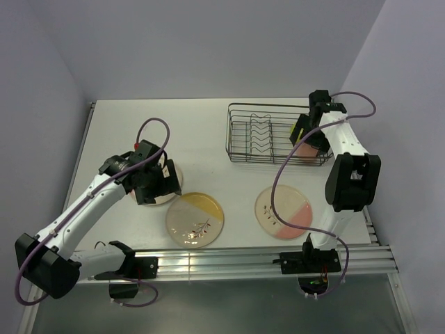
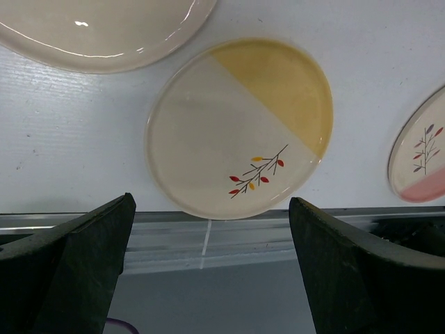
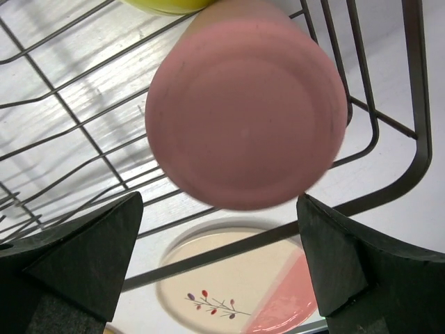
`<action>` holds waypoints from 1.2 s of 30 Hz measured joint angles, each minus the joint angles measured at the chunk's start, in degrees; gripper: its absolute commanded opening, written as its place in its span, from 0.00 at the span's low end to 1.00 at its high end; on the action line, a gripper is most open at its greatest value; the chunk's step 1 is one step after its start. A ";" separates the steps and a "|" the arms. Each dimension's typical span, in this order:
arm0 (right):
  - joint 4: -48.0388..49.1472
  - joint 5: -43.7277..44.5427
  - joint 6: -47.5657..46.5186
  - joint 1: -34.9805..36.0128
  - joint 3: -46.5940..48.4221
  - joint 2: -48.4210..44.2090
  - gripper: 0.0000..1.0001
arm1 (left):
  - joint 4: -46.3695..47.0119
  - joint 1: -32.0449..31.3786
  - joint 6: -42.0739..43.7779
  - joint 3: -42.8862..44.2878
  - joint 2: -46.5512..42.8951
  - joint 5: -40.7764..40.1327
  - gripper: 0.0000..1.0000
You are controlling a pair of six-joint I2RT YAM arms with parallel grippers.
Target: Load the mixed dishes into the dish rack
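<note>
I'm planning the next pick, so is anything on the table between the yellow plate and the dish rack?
Nothing visible: bare table separates the yellow plate from the dish rack. The pink plate lies off to the right of that path.

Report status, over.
Left gripper open, empty. Right gripper open over pink cup in dish rack. Three plates on table. No obstruction seen.

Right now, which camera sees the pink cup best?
Right wrist: the cup fills the view, base toward the camera, in the rack. The top view shows only a pink bit; left wrist shows none.
</note>
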 measured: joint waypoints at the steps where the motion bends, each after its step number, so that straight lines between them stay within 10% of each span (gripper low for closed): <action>1: -0.04 -0.20 0.00 0.00 -0.02 -0.50 0.99 | 0.09 0.02 -0.02 0.00 0.22 0.00 0.99; 25: -6.82 -11.30 2.82 14.62 -0.81 -20.76 0.93 | 1.60 4.72 0.87 3.56 15.04 -9.01 0.99; 36: -6.69 -19.82 1.86 16.44 -19.30 -41.07 0.89 | 6.45 0.15 3.04 4.15 22.77 -8.92 0.95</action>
